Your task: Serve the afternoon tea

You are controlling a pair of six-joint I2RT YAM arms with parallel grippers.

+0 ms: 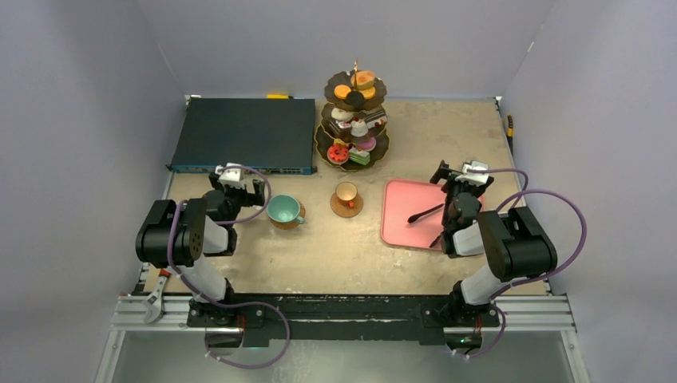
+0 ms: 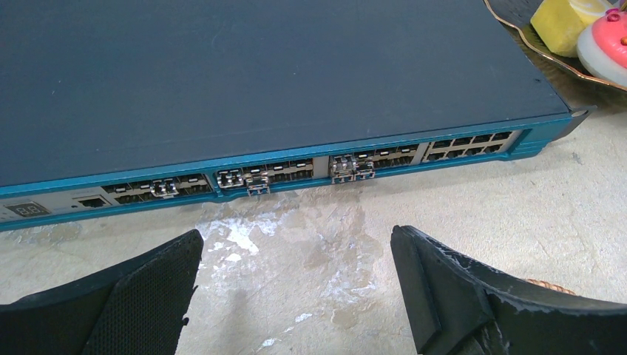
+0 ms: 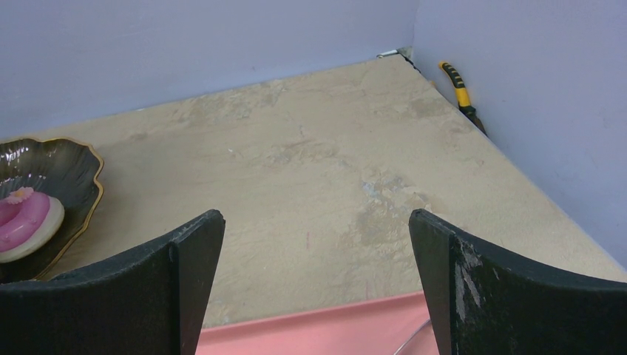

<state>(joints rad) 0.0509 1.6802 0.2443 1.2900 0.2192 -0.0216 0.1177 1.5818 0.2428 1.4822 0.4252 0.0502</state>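
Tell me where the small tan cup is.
In the top view, the tan cup sits on a woven coaster mid-table, between the teal cup on its left and the pink tray on its right.

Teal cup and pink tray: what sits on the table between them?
Only the small tan cup on its woven coaster stands between the teal cup and the pink tray; the top view shows it.

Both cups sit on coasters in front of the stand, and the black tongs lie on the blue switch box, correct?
Not quite. The top external view shows the black tongs lying on the pink tray, not on the switch box.
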